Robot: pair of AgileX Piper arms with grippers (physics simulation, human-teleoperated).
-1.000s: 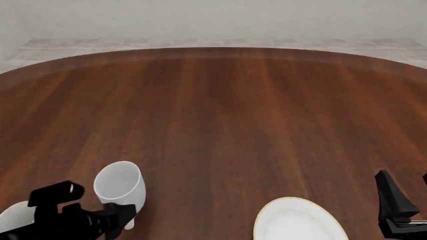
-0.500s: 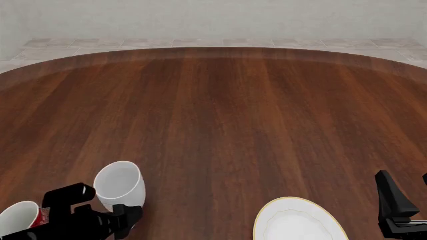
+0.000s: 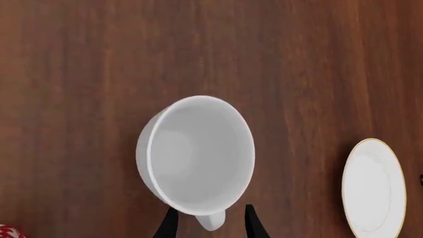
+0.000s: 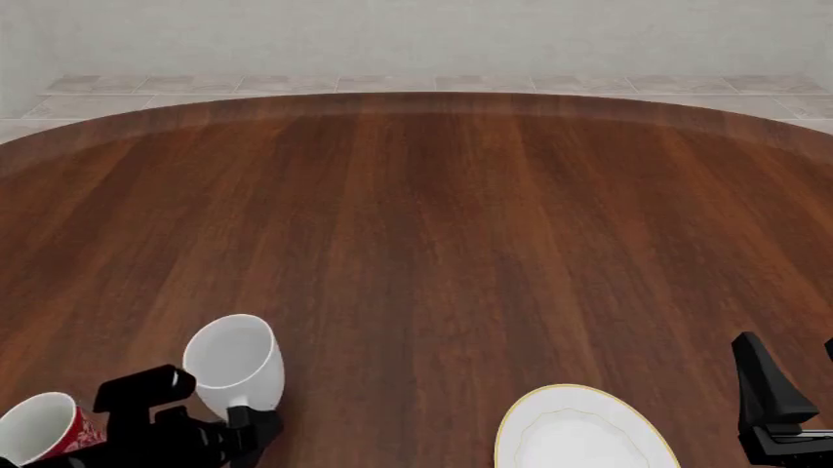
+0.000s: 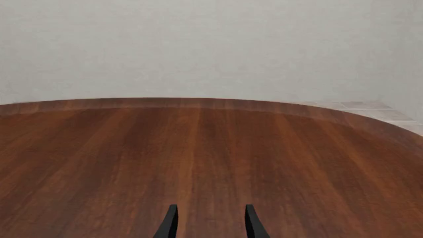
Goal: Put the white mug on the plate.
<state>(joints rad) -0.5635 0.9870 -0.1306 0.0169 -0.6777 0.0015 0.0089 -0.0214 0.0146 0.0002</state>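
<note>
The white mug [image 4: 234, 363] stands upright on the bench [image 4: 443, 244], left of the plate [image 4: 579, 434]. The left tool [image 3: 209, 227] straddles its handle with fingers parted, gripping nothing. The right tool [image 5: 209, 223] hangs open and empty.

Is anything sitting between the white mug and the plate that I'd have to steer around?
Nothing visible. In the front view only bare table lies between the white mug and the plate. The red-and-white cup stands on the mug's far side from the plate, off the path. The left gripper has its jaws either side of the mug's handle.
</note>
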